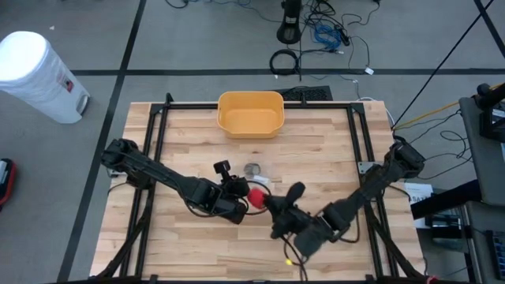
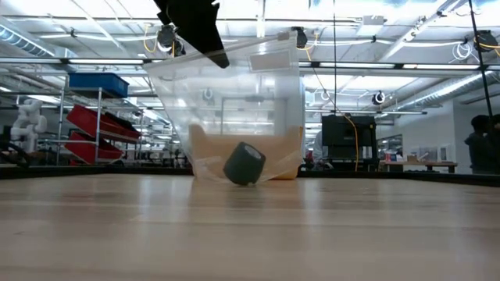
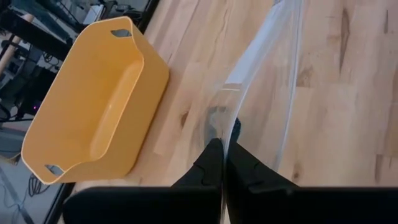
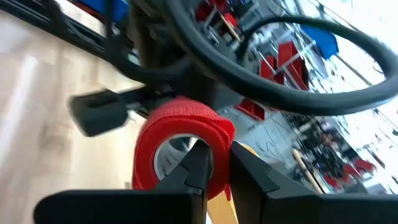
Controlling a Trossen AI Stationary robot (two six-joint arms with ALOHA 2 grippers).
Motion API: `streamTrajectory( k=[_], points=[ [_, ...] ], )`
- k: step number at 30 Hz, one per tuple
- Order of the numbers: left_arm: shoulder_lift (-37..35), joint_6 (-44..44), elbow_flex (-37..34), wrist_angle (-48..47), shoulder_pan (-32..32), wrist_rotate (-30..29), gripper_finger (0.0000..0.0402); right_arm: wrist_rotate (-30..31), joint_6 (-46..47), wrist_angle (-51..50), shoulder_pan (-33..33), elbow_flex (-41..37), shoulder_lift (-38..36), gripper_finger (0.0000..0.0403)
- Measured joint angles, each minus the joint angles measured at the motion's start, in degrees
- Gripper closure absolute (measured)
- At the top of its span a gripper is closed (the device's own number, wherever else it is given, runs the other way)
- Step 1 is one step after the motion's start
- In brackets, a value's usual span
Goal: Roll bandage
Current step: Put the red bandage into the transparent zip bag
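We see the right gripper (image 4: 214, 163) pinching the red bandage roll (image 4: 180, 146) mid-table toward the front edge, beside the left gripper (image 3: 222, 163), clamped on the clear plastic bag (image 2: 234, 101)

Both arms are dark, near-black, built of slim tubular links joined by thicker rounded joint housings. The left arm (image 1: 158, 173) is mounted near the worktop's left edge, the right arm (image 1: 379, 185) near its right edge. A small black camera block sits on the left arm's wrist. The left gripper (image 3: 222, 163) has two flat, matte black fingers with stepped, angular inner edges. The right gripper (image 4: 214, 165) has the same black, angular fingers. A thick black cable (image 4: 261, 62) loops in front of it.
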Motion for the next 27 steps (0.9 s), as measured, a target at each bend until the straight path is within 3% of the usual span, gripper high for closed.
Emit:
streamTrajectory(
  k=[15, 27],
  points=[
    [-0.01, 0.04, 0.02, 0.64, -0.4, 0.15, 0.0401, -0.55, 9.22, -6.65, -4.69, 0.0, 0.49, 0.0364],
    [-0.01, 0.02, 0.02, 0.72, -0.36, 0.13, 0.0402, -0.3, 9.11, -6.29, -6.93, 0.0, 3.02, 0.0364]
  ],
)
